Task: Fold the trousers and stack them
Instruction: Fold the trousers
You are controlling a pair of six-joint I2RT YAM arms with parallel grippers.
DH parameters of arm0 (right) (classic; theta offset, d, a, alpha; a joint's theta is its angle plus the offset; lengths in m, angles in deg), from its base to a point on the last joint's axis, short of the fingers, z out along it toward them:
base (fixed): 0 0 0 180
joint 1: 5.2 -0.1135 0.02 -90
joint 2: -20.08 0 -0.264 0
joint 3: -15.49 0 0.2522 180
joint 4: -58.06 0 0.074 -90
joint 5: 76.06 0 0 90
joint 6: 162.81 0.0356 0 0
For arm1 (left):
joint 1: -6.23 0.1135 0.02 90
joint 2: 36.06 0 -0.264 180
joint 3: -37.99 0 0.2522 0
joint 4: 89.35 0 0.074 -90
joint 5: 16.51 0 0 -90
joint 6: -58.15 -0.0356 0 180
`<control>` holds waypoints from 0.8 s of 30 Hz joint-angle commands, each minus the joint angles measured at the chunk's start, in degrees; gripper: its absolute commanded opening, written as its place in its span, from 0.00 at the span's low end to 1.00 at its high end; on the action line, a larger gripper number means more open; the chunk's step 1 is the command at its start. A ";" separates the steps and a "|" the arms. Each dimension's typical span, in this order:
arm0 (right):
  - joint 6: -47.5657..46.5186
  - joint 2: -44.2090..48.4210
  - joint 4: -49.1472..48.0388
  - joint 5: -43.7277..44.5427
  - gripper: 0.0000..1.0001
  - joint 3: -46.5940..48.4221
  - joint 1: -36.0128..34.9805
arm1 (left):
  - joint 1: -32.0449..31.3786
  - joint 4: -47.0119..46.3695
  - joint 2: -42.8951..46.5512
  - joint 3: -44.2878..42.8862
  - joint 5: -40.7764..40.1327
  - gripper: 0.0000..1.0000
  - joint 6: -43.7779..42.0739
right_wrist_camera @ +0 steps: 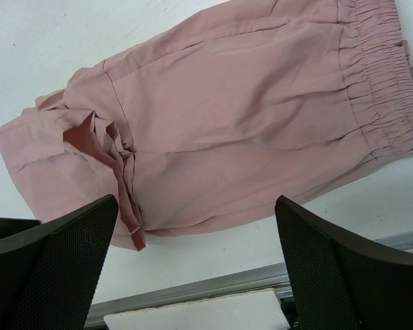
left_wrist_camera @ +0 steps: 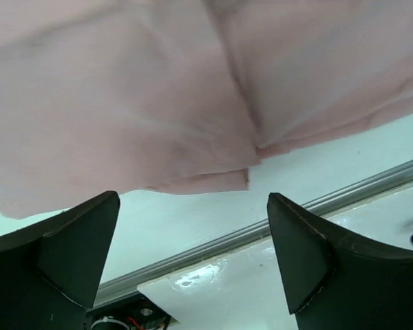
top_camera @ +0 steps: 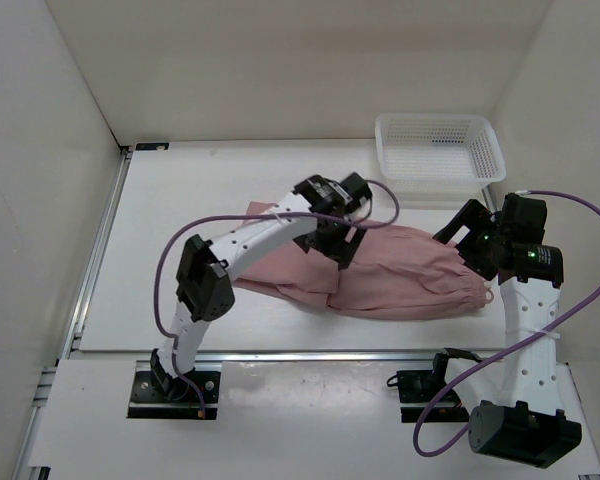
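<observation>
The dusty-pink trousers (top_camera: 400, 270) lie across the middle of the white table, folded lengthwise. Their gathered elastic waist (right_wrist_camera: 382, 82) is at the right end and a leg is bunched at the left. My left gripper (top_camera: 342, 243) hovers over the trousers' middle. In the left wrist view it (left_wrist_camera: 193, 199) is open, with nothing between its fingers and the cloth (left_wrist_camera: 124, 103) just beyond the tips. My right gripper (top_camera: 463, 240) hangs above the waist end. In the right wrist view it (right_wrist_camera: 196, 199) is open and empty over the trousers (right_wrist_camera: 227, 103).
A white mesh basket (top_camera: 440, 150) stands at the back right of the table. A metal rail (top_camera: 280, 352) runs along the near edge, in front of the arm bases. White walls close in the left, back and right sides.
</observation>
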 commanded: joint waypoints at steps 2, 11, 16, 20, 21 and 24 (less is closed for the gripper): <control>-0.43 0.39 -0.45 0.44 0.99 2.15 -0.31 | 8.61 0.88 12.48 -1.01 2.06 0.99 -1.84; -0.43 0.39 0.08 -0.09 0.99 2.68 -0.31 | 34.71 -20.91 21.74 28.70 14.46 0.93 1.24; -0.95 0.39 0.08 -0.09 0.99 2.68 -0.31 | 36.83 -22.06 14.54 29.33 13.14 0.99 -0.08; -0.95 0.39 0.60 -0.09 0.99 2.68 -0.31 | 40.42 -24.61 12.34 33.18 13.21 0.99 -1.13; -0.95 0.39 0.60 -0.09 0.99 3.20 -0.31 | 40.96 -25.14 11.20 33.80 14.01 0.99 -1.13; -0.95 0.39 0.60 -0.09 0.99 3.20 -0.31 | 42.11 -25.66 8.04 35.38 16.82 0.98 -2.71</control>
